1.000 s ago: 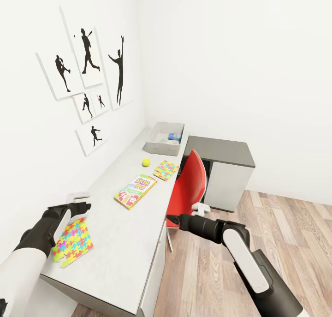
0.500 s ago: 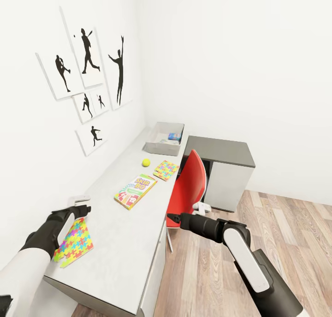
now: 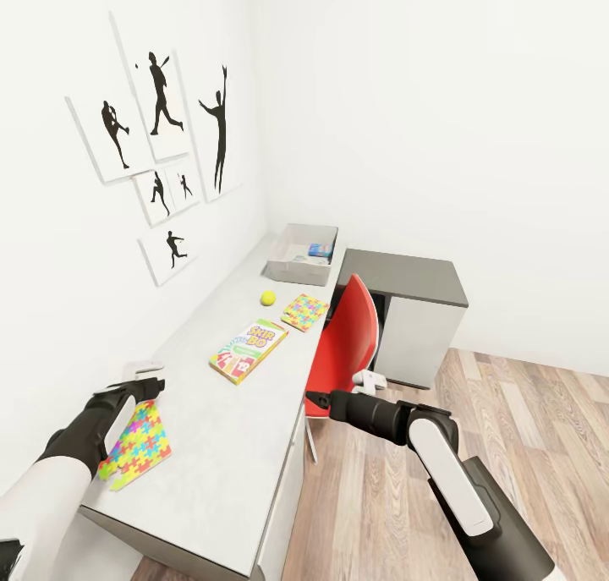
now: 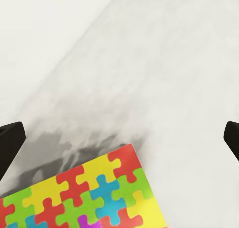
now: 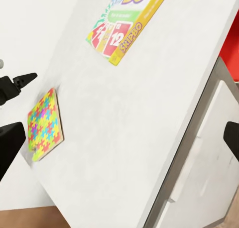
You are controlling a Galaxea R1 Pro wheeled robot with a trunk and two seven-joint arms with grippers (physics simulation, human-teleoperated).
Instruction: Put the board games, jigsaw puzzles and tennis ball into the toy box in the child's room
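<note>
Head view shows our left pincer, fingers apart, over the near jigsaw puzzle lying flat on the desk. We may skid this thin square off the edge. Our right pincer seems open. Farther off waits the toy box.

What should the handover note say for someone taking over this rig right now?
Left hand: open, empty, poised over the near jigsaw puzzle at the table's near end; no grasp yet.
Right hand: open, empty, off the table edge by the red chair.
On the table: SKIP-BO box, second jigsaw puzzle, tennis ball.
Done: the toy box at the far end already holds a small blue box.
Left: both puzzles, SKIP-BO, ball. The remaining board game is out of sight.
</note>
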